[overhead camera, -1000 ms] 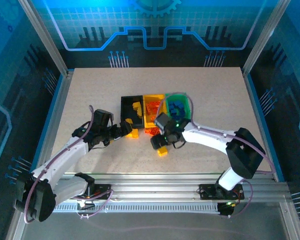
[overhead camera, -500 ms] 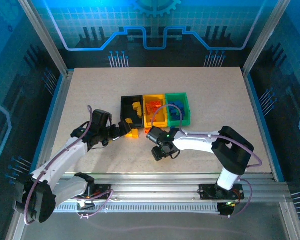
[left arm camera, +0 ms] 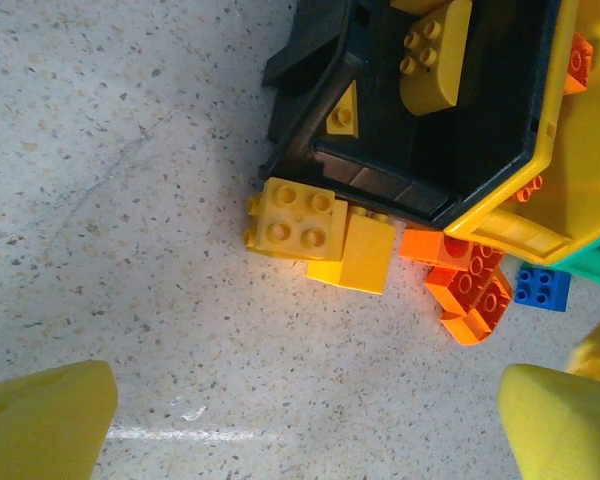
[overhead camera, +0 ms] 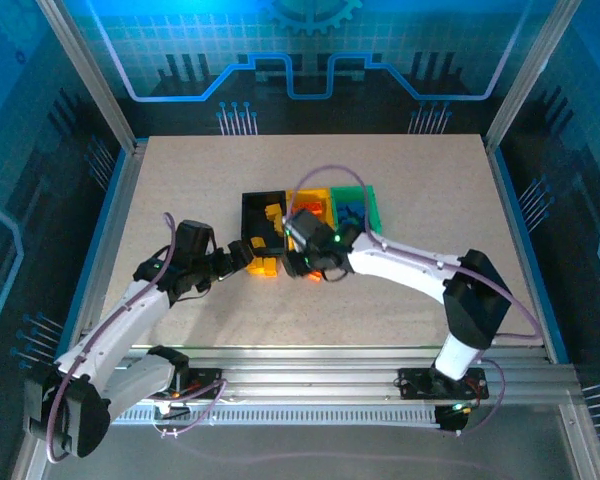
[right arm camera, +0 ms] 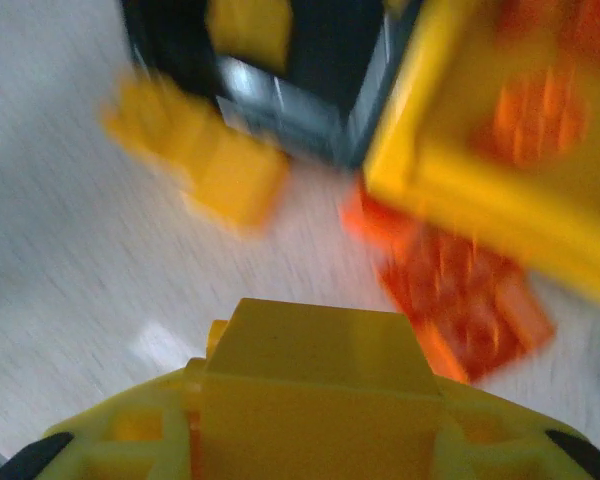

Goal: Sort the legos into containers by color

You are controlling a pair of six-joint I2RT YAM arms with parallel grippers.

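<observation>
Tabletop (left arm camera: pixel 130 250), yellow legos (left arm camera: pixel 320 235) beyond left end effector (left arm camera: pixel 305 415)

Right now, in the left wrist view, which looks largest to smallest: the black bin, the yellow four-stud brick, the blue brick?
1. black bin, partly cropped
2. yellow four-stud brick
3. blue brick
All lie similarly near, so the ranking holds.

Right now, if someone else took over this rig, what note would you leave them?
Left gripper: open, empty, over the table before the black bin.
Right gripper: shut on a yellow brick, by the bins' front.
Done: yellow pieces in the black bin, orange pieces in the yellow bin, blue pieces in the green bin.
Left: drop the held brick in black; then two loose yellow bricks, the loose orange bricks and one blue brick.
</observation>
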